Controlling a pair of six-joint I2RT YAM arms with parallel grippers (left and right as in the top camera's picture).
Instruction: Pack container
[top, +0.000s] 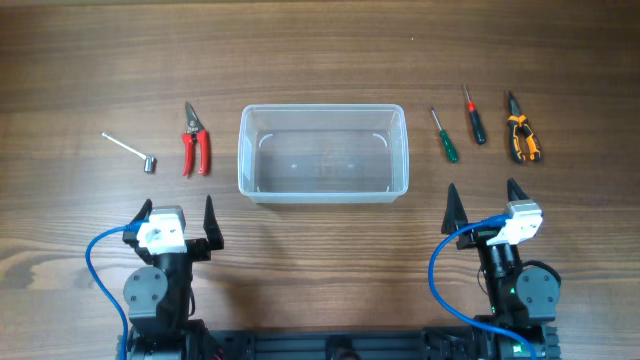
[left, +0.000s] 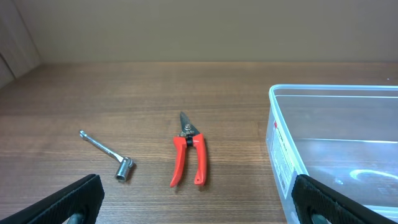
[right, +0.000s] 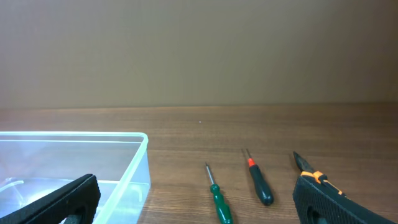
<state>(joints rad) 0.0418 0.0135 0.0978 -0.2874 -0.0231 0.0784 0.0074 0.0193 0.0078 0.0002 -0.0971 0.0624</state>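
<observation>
The clear plastic container stands empty at the table's middle; it also shows in the left wrist view and the right wrist view. Left of it lie red-handled pruning shears and a small metal socket wrench. Right of it lie a green screwdriver, a black screwdriver and orange-black pliers. My left gripper is open and empty near the front. My right gripper is open and empty too.
The wooden table carries only these tools and the tub. A blue cable loops beside each arm base at the front edge.
</observation>
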